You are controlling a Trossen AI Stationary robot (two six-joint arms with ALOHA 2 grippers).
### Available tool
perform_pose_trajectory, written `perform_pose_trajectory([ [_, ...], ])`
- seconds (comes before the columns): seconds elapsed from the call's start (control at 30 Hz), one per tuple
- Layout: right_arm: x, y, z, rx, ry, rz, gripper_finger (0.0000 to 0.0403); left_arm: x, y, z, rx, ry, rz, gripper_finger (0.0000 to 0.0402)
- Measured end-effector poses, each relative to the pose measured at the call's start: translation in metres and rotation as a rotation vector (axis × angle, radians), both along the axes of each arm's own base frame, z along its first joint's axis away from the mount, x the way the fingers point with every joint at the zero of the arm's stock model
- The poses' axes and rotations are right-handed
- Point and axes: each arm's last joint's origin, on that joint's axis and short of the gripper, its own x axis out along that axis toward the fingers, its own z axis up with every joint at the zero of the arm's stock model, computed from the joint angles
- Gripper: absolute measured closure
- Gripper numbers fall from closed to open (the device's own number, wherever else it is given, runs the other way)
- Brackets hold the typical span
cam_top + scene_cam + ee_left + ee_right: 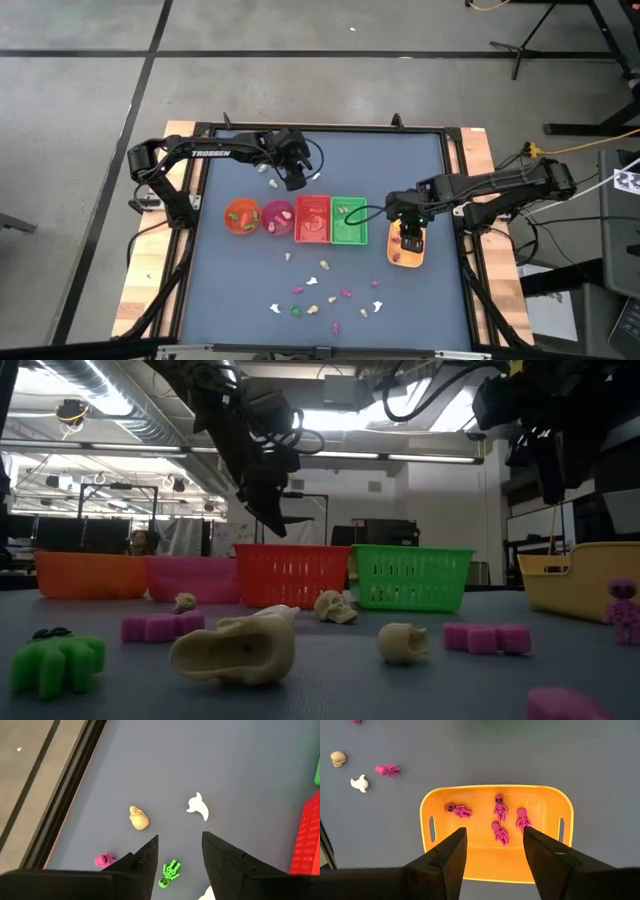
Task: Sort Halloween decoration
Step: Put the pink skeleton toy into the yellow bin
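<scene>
My right pincer (492, 845) hangs open, empty, over the yellow tray (470, 800); left pincer (179, 851) open above scattered trinkets (139, 817), I'd pick next.

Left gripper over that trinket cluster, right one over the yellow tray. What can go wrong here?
1. The left gripper is open over a green skeleton with a cream skull and white ghost close by; it may nudge or grab a neighbor.
2. The right gripper, open, could bump the yellow tray.
</scene>
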Motion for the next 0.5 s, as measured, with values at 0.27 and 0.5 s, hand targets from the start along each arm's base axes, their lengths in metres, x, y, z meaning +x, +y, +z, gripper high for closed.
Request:
perform_pose_trajectory([
  [0.27,0.0,0.0,0.0,0.0,0.0,-0.001,0.0208,-0.007,0.01,-0.001,0.032,0.04,0.033,0.0206],
  [0.5,0.0,0.0,0.0,0.0,-0.001,-0.001,0.0208,-0.023,0.039,-0.001,0.07,0.071,0.11,0.0198],
])
